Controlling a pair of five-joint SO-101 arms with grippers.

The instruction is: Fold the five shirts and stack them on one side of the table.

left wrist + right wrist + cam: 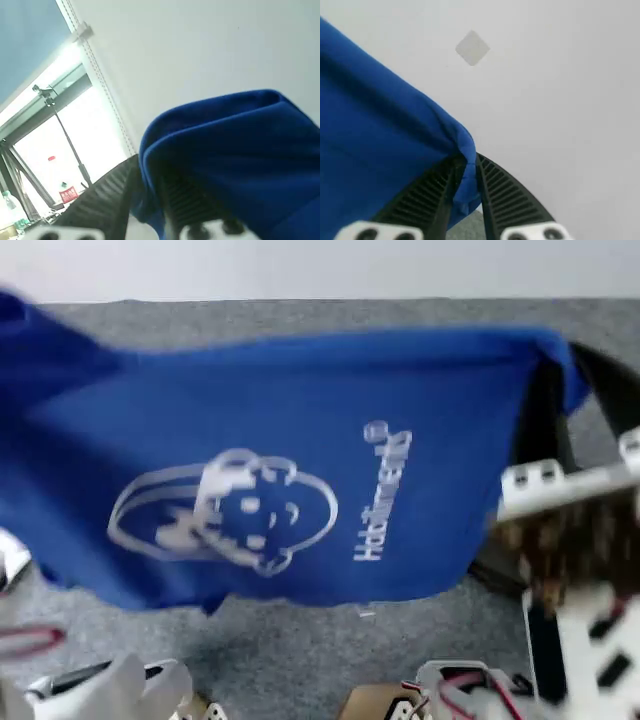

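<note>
1. The left gripper [150,172] has its ribbed black fingers [192,200] pressed together on a thin bit of the blue shirt [240,150]. The cloth bunches over and past the jaws.
2. The right gripper [467,162] pinches a corner of the shirt [370,125]. A narrow strip of cloth is caught between its two fingers [502,192], and the rest of the fabric stretches away to one side of them.
3. In the high view, white arm parts [110,685] sit at the near edge of the table [300,660]. They are too blurred to make out clearly.
4. At the right of that view an arm [575,530], probably the right one, rises in white and black to the shirt's upper right corner.
5. The shirt [300,440] hangs spread wide in the air above the grey table, its top edge drawn roughly level from one side to the other. A white print [225,510] faces the camera, and the lower hem hangs free above the table.
6. Beyond the shirt the grey table runs back to a pale wall [320,265].
7. Behind the left gripper a bright window [75,130] shows beside a white wall [200,50].
</note>
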